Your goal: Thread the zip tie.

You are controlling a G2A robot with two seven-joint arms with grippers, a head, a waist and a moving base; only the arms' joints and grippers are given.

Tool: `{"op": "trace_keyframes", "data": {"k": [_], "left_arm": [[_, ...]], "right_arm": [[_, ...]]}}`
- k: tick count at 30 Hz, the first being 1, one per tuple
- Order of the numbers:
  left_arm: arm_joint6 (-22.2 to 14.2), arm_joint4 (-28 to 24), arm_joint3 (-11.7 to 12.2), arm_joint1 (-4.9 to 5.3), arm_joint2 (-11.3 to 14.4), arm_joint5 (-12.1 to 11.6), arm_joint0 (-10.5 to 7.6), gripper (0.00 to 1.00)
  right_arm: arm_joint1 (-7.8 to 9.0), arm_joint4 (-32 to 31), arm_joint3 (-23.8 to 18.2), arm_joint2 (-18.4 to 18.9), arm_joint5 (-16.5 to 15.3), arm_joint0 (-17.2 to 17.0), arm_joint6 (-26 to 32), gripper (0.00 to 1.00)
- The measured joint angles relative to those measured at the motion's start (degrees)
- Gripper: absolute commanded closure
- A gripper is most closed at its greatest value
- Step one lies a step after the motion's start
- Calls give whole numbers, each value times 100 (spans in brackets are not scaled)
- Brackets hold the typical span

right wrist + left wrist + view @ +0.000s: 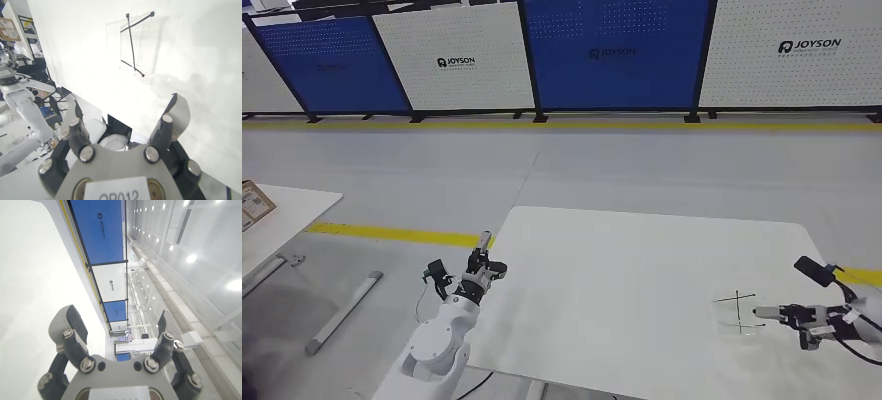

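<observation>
**Right gripper [124,100] and left gripper [117,313]: both sets of jaws spread, nothing between them. Three zip ties [739,308] lie ahead of the right jaws.**

Count: two grippers, three black zip ties, one clear tray [149,47], two white tables [622,290]. The long zip tie [131,41] lies straight on the tray ahead of the right jaws. The far zip tie [138,20] crosses it at the end farther from those jaws; the near zip tie [132,67] crosses it at the end closer to them. The tray sits in front of the right fingertips, near but apart. The left jaws stand at the opposite table edge, well apart from the tray, with one pad [78,323] over the tabletop.
</observation>
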Motion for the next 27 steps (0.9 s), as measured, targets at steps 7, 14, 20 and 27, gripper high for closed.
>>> {"op": "trace_keyframes", "data": {"k": [7,14,20,27], "left_arm": [[0,0,0,0,0,0,0,0],[0,0,0,0,0,0,0,0],[0,0,0,0,0,0,0,0],[0,0,0,0,0,0,0,0]], "right_arm": [[-104,-108,308,-658,367,476,14,0],[-104,-107,302,-635,360,467,14,0],[-164,-62,405,-743,665,586,-71,0],[-386,-189,1050,-1190,699,1048,-146,0]]}}
